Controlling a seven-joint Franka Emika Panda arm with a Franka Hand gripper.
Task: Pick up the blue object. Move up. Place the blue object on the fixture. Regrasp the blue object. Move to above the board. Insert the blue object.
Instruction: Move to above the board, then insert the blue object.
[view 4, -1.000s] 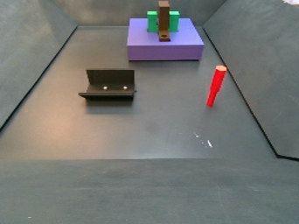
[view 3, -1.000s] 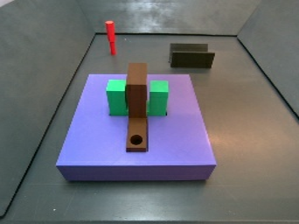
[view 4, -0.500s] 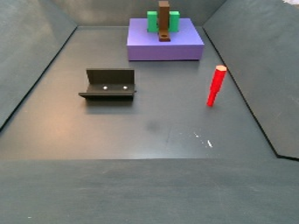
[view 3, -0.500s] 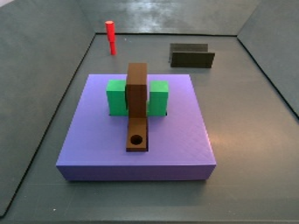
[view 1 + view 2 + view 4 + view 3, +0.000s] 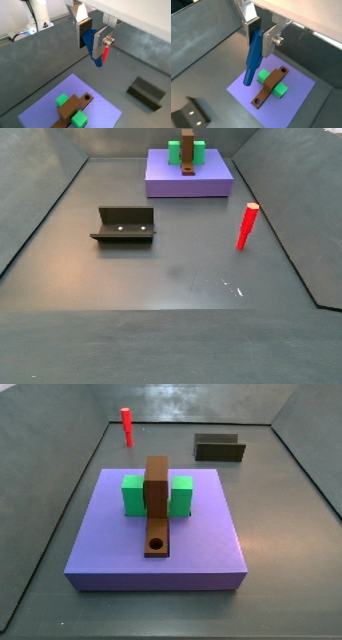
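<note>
**Wrist views: blue object held up high over the board**

Both wrist views look down past the gripper, which hangs well above everything with its silver fingers pinching the blue object near its top end. The stick hangs nearly upright, tilted a little, lower end free. It's a slender flat-sided blue bar.

The arm and gripper don't show up in either side view, so they're out of frame there. The upper end of the blue object is tucked between the plates and I can't see it.

Far below sits the board, a long brown bar with a round hole near each end, lying across green blocks on a purple slab. The fixture stands on the floor well apart from the slab. A red peg stands upright on the floor.
</note>
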